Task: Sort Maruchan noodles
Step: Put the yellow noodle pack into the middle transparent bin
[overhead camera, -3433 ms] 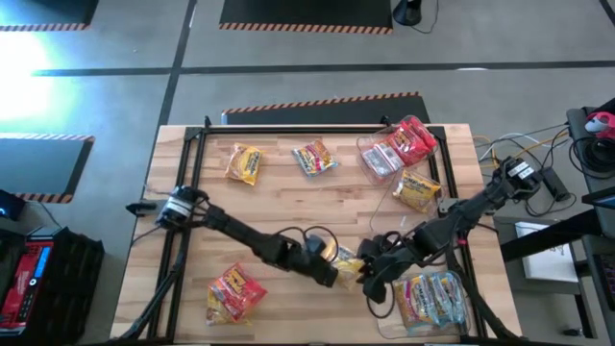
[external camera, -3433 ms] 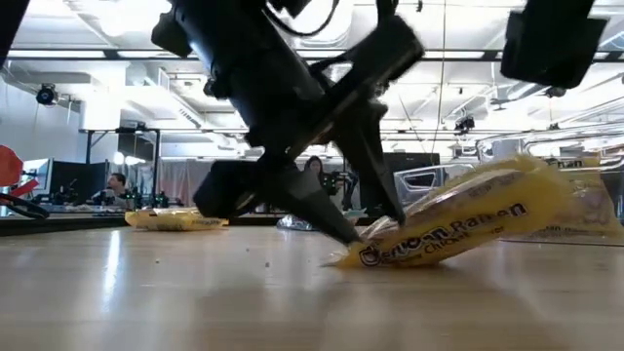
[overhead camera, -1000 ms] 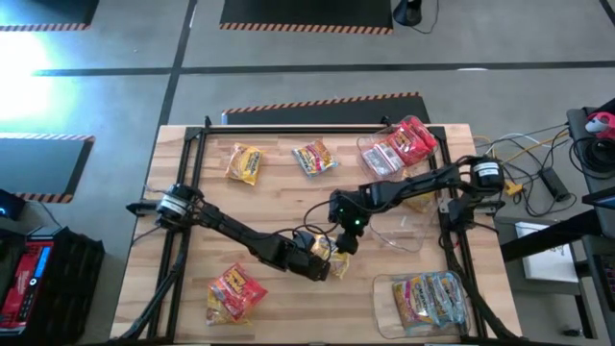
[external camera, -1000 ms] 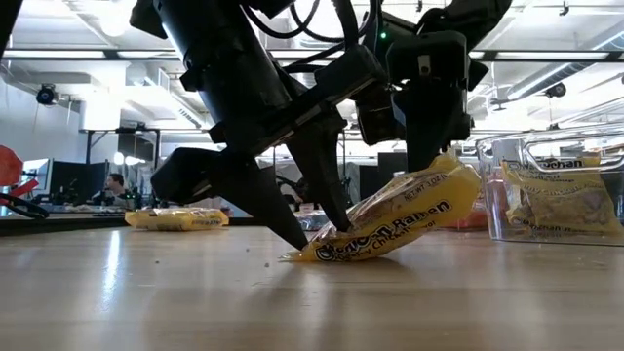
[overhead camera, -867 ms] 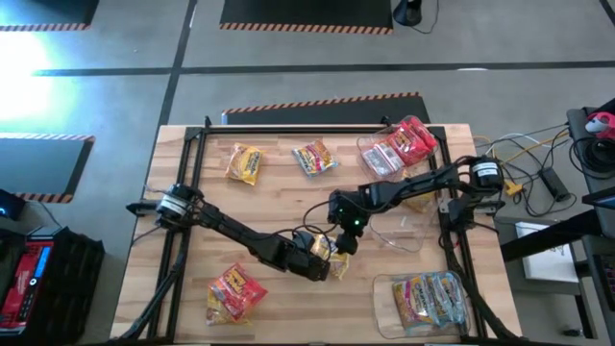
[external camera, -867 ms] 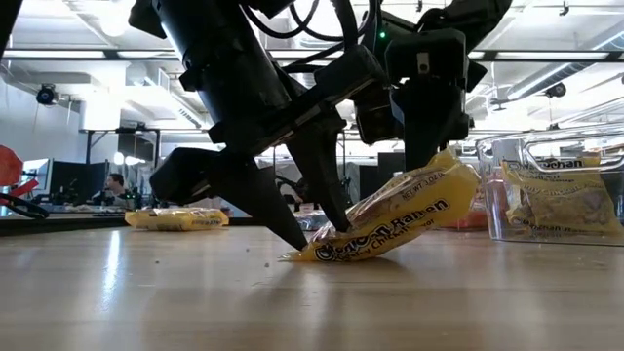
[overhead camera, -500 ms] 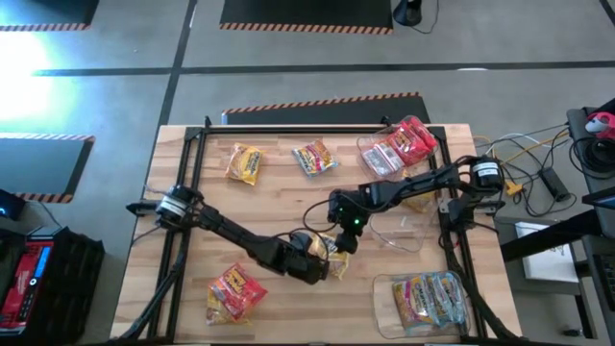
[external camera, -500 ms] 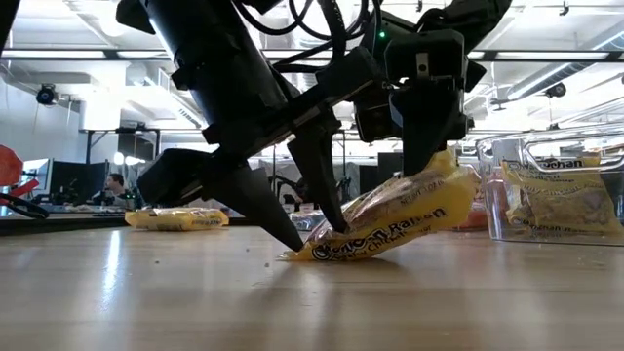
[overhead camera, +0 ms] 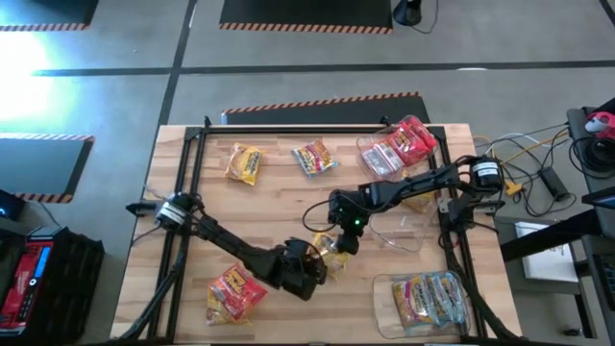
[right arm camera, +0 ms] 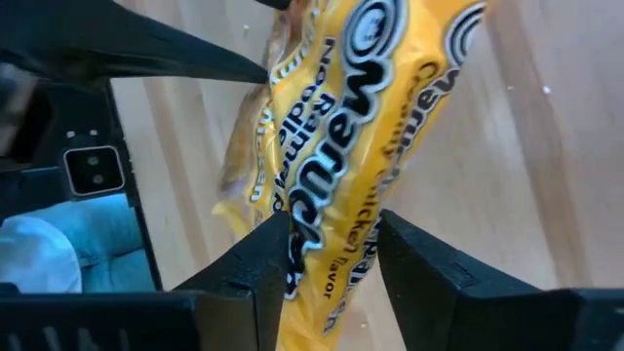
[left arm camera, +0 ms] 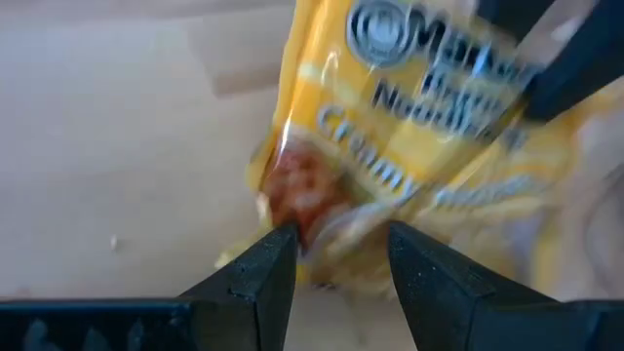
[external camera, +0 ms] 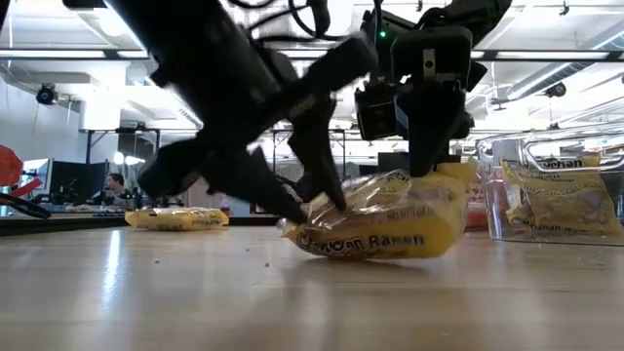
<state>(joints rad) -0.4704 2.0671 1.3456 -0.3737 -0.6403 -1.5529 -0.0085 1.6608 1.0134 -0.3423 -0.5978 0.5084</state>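
Note:
A yellow Maruchan packet [overhead camera: 328,244] sits between both grippers near the middle of the table, in front of the low camera [external camera: 380,230]. My right gripper [right arm camera: 331,222] is shut on it from above [overhead camera: 343,234]. My left gripper [left arm camera: 341,234] is open at the packet's other, low end [overhead camera: 312,261], one finger on either side of it. Other packets lie loose at the far left [overhead camera: 243,163], far middle [overhead camera: 314,157] and near left [overhead camera: 235,291]. My right gripper pinches the packet's raised end [external camera: 444,177] between its two fingers, which point down from above and lie across the packet [right arm camera: 336,195]. The packet slopes gently down from the hold, its low end [external camera: 297,234] at the table top. My left gripper's fingers [left arm camera: 268,268] flank that low end; I cannot tell whether they touch it.
Clear tubs stand along the right side: one with red packets at the far right [overhead camera: 399,144], one with a yellow packet [overhead camera: 415,190] and one with light blue packets at the near right [overhead camera: 432,298]. A black frame [overhead camera: 197,144] edges the table.
My left gripper has moved a little to the left. The yellow packet, steeply tilted before with one low end on the table, now lies nearer to level. My right gripper has moved across and down and is shut on the raised end.

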